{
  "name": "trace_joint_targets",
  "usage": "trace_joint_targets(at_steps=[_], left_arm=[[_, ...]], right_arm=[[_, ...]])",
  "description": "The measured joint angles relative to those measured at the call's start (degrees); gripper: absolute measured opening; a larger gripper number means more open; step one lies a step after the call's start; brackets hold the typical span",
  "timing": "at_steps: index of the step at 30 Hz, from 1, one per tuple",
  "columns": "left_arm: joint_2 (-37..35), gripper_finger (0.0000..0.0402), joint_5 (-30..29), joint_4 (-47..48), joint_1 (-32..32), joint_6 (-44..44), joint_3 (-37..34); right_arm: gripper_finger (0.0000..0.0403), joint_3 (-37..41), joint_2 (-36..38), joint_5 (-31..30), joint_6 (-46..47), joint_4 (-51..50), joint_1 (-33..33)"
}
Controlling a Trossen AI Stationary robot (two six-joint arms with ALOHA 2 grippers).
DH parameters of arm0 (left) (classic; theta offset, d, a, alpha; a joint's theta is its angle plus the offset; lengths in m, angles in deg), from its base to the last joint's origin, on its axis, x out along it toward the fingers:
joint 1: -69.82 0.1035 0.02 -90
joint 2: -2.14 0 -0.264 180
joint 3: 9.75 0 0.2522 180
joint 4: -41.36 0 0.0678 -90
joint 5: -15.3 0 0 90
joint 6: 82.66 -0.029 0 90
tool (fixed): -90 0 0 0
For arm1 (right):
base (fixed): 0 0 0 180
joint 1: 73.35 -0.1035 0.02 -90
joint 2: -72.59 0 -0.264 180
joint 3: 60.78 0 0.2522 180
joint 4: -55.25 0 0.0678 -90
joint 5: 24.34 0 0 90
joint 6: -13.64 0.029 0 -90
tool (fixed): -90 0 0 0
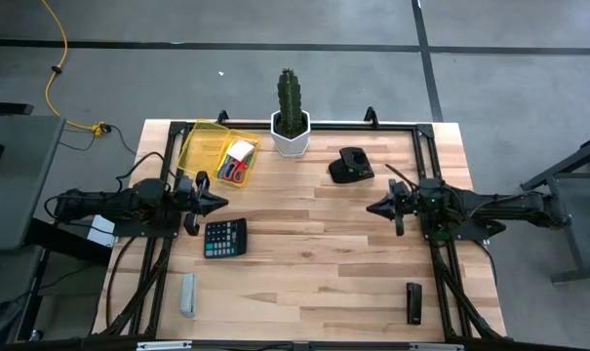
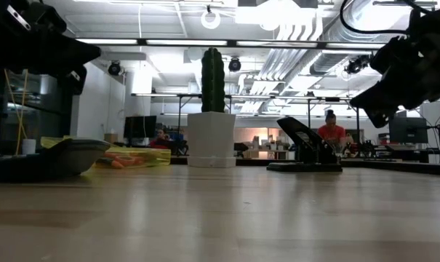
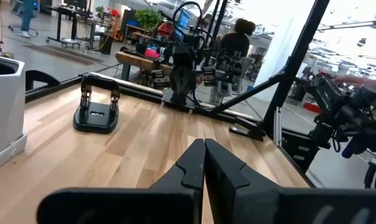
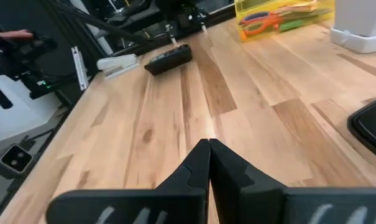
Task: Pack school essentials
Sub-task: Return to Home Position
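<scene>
The school essentials lie inside a clear yellow pouch at the table's far left: red-handled scissors, a small white block and coloured pens, also seen in the right wrist view as the school essentials and low as the pouch. My left gripper hovers shut above the table's left side, just near of the pouch and far of the black calculator. My right gripper hovers shut on the right side, pointing left. Neither touches anything.
A white pot with a cactus stands at the far edge. A black stapler-like device sits right of it. A pale grey bar lies near left, a small dark object near right. The middle is bare wood.
</scene>
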Motion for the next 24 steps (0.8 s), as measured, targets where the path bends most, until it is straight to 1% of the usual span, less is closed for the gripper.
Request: trace_joint_targets(at_steps=[3, 5, 10, 15, 24], left_arm=[[0.00, 0.0000, -0.02, -0.02, 0.00, -0.02, 0.00], [0.00, 0.0000, 0.00, 0.00, 0.00, -0.02, 0.00], [0.00, 0.0000, -0.02, -0.02, 0.00, -0.02, 0.00], [0.00, 0.0000, -0.18, -0.04, -0.10, -0.02, 0.00], [0.07, 0.0000, -0.26, -0.06, -0.11, -0.02, 0.00]], right_arm=[[0.0000, 0.04, 1.03, -1.01, 0.00, -0.23, -0.29], [0.0000, 0.04, 5.24, -2.32, 0.00, -0.34, -0.96], [0.0000, 0.07, 17.95, -3.12, -0.01, -0.14, -0.86], [0.0000, 0.07, 18.04, -3.68, 0.00, 6.55, -0.95], [0.0000, 0.09, 16.84, -3.83, 0.00, 4.31, -1.25]])
